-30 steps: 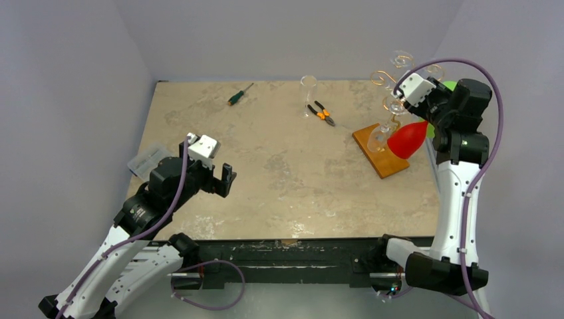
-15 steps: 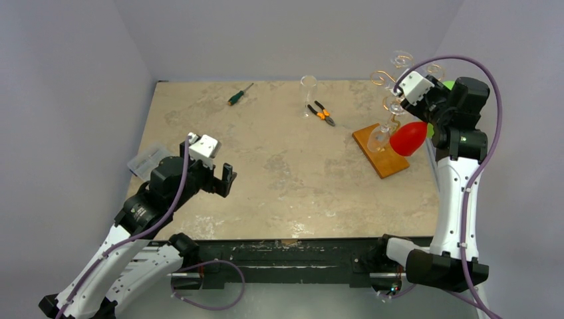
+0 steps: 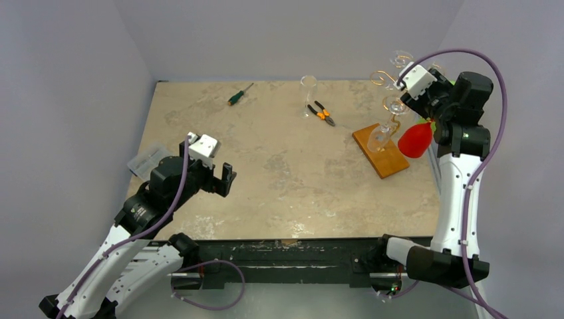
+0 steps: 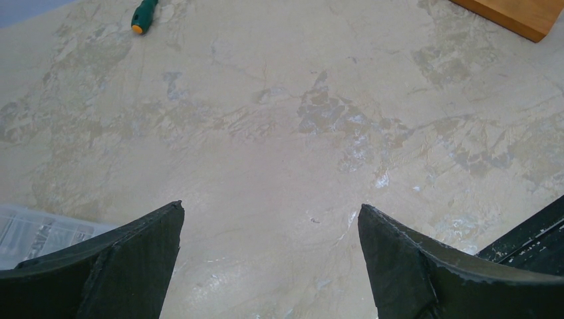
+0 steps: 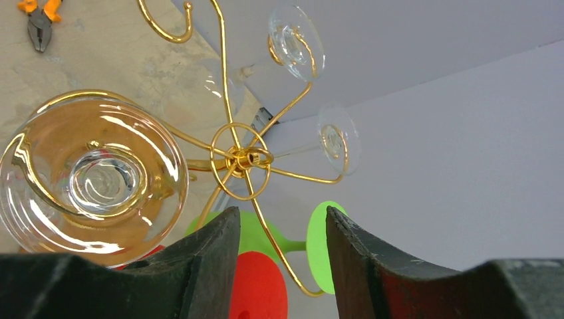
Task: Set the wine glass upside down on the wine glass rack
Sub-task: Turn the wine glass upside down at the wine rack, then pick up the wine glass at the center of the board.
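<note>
Clear wine glass (image 3: 379, 137) upside-down on rack (image 3: 384, 161)

Left arm (image 3: 130, 222) slanting up from the near-left base, elbow bent, wrist held low and forward, left gripper (image 4: 270, 207) aimed ahead and down, jaws spread wide, both dark fingers (image 4: 113, 272) bare. Right arm (image 3: 455, 193) standing almost straight up from the near-right base, folded over at the top toward the left, wrist high at the far right. Right gripper (image 5: 282, 216) nearly level, tipped slightly downward, jaws partly apart with a clear gap, dark fingers (image 5: 199, 266) holding nothing.
</note>
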`<state>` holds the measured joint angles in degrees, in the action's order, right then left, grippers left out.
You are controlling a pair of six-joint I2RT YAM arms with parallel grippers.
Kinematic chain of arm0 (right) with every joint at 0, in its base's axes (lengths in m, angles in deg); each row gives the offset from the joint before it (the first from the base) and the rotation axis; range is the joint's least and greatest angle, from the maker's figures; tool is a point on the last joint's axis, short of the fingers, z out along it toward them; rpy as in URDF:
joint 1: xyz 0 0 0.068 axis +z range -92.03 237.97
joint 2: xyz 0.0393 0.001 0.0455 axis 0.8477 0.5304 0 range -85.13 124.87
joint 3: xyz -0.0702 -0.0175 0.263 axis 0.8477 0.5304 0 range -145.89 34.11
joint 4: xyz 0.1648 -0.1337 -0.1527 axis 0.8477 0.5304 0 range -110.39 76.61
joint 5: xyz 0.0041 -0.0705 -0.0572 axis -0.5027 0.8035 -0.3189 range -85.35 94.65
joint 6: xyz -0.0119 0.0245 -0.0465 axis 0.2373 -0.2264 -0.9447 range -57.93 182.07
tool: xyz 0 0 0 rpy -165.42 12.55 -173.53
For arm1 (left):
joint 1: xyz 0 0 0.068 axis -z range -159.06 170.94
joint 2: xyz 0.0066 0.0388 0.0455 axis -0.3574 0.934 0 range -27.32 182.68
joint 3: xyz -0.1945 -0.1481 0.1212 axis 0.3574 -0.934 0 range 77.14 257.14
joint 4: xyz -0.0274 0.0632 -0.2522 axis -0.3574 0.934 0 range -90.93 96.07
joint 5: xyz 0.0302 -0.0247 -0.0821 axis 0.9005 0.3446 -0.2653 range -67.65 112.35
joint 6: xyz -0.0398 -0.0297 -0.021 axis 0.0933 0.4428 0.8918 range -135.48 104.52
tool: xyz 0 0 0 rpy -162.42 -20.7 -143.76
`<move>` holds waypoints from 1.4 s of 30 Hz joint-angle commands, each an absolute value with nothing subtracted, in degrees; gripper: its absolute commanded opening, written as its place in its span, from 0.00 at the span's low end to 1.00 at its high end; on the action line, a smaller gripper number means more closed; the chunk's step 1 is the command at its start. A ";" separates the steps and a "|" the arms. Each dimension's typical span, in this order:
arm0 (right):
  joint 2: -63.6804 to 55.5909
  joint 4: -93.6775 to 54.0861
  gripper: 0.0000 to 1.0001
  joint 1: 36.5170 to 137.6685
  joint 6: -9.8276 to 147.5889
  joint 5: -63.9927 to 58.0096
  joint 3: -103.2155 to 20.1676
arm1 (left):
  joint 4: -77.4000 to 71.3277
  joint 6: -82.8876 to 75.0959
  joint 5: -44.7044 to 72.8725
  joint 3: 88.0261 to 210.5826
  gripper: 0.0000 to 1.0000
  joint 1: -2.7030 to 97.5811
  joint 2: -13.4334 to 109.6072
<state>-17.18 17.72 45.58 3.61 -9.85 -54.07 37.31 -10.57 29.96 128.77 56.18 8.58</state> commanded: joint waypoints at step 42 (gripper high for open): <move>-10.26 36.41 0.76 64.43 33.91 -35.56 -72.98 | 34.40 -11.08 29.15 128.16 1.00 53.96 8.98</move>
